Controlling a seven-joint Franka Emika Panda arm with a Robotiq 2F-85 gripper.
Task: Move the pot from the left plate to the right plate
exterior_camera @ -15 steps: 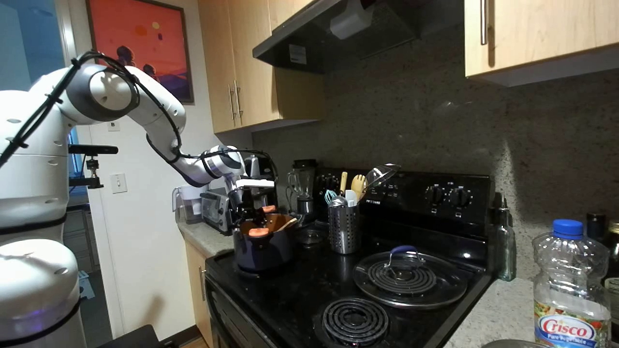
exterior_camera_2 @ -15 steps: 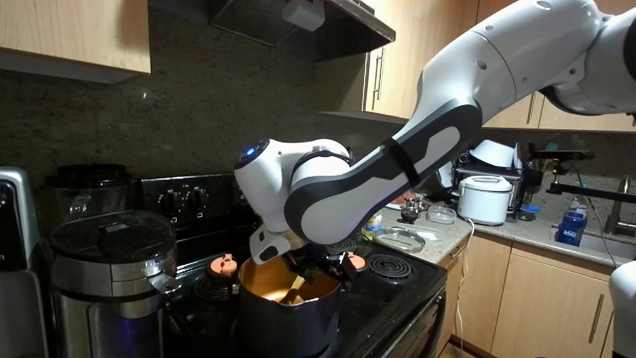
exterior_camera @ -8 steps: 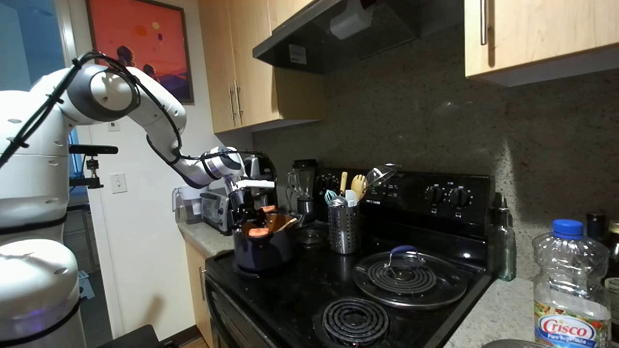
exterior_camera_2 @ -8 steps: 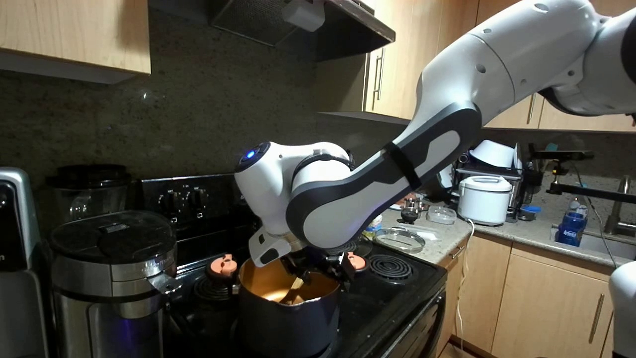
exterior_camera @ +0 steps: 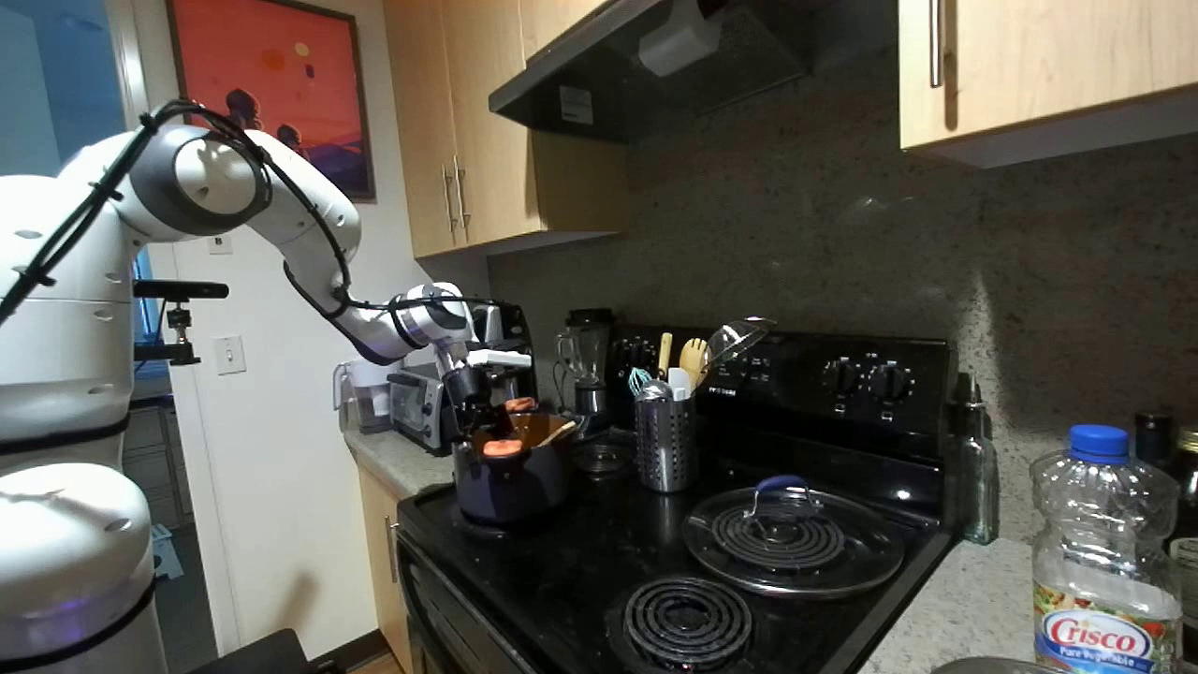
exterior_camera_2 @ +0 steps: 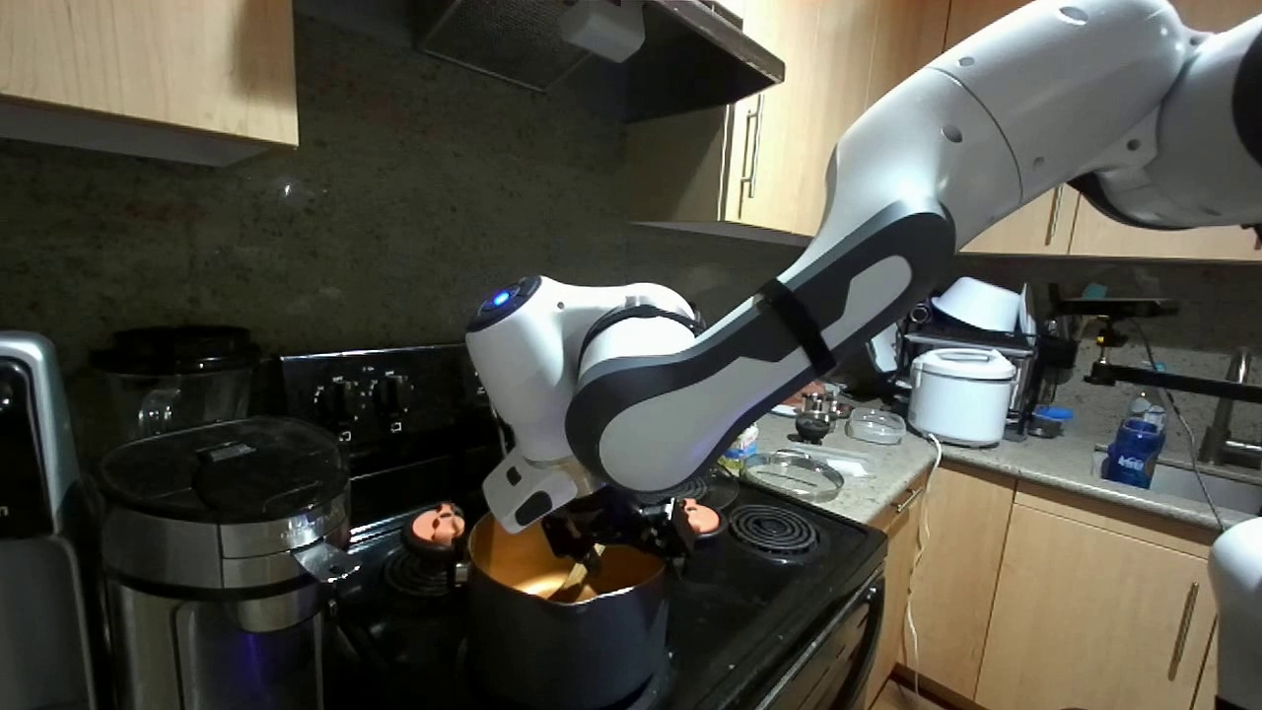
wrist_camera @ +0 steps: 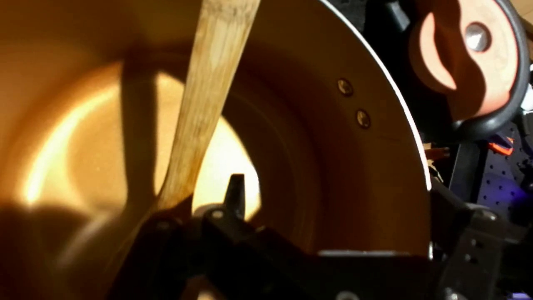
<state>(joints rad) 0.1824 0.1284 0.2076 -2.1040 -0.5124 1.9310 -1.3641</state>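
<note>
Pot [exterior_camera: 513, 489]: upright at the left front of the black stove [exterior_camera: 562, 576] in an exterior view, dark outside, orange-copper inside; what lies directly under its base is too shaded to make out
Pot handles [exterior_camera_2: 439, 526]: two, on opposite sides of the rim, black with orange tops
Claw [exterior_camera_2: 633, 557]: at the pot's rim, spread wide, the jaws well apart with the pot's wall between them
Fingers [wrist_camera: 236, 196]: in the wrist view one is inside the pot, the other just outside the rim; whether either touches the wall cannot be told
Arm [exterior_camera_2: 661, 429]: white and grey, bent down over the pot in both exterior views
Wooden utensil [wrist_camera: 212, 91]: tilted inside the pot, one end hidden behind the claw in the wrist view
Right burner [exterior_camera: 688, 620]: front right of the stove in an exterior view, black spiral coil in full sight, well apart from the pot
Glass lid [exterior_camera: 814, 577]: over the back burner [exterior_camera: 777, 540], blue handle [exterior_camera: 782, 484] up
Utensil holder [exterior_camera: 666, 445]: steel, upright on the stove between the pot and the lid, toward the back, with a whisk [exterior_camera: 639, 380] and wooden tools [exterior_camera: 693, 358] standing in it
Oil bottle [exterior_camera: 1106, 562]: clear, blue cap, upright on the counter [exterior_camera: 964, 599] beside the stove
</note>
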